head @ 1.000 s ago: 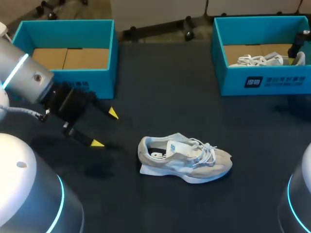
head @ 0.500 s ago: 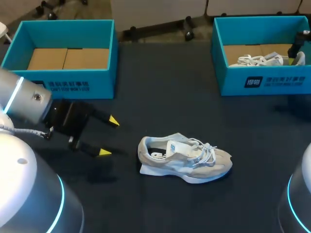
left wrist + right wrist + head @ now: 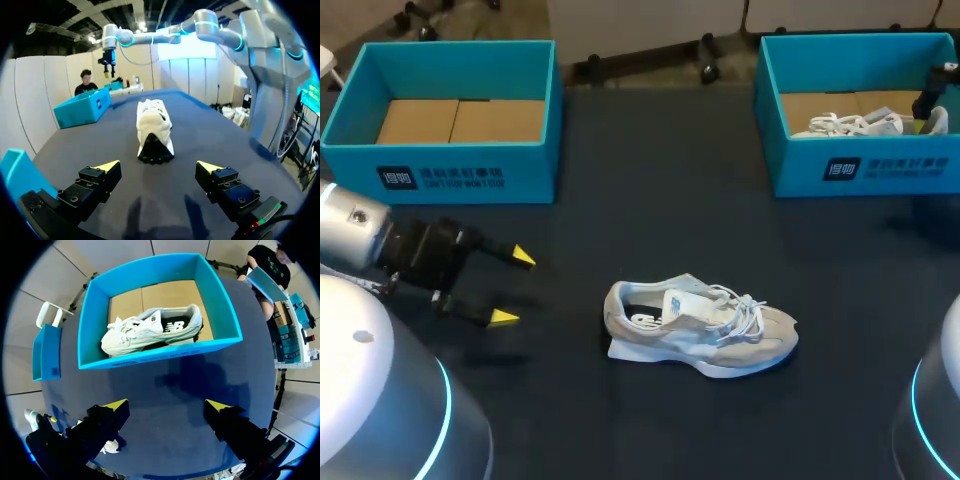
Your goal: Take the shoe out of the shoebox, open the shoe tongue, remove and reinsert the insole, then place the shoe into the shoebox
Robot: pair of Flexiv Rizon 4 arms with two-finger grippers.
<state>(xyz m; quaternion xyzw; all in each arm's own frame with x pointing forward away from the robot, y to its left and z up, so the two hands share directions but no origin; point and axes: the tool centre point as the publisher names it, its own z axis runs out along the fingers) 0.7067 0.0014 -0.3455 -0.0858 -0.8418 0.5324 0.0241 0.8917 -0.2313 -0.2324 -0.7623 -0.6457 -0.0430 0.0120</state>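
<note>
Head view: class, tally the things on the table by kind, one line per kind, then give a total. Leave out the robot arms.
Shoes: 2, a loose shoe and a boxed shoe
Boxes: 2, the left box and the right box
Total: 4

Illegible dark print (image 3: 440, 179), left shoebox (image 3: 532, 172), right shoebox (image 3: 798, 172)

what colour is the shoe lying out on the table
The lace-up sneaker is pale beige-grey with white laces and midsole; clearest in the head view.
</note>
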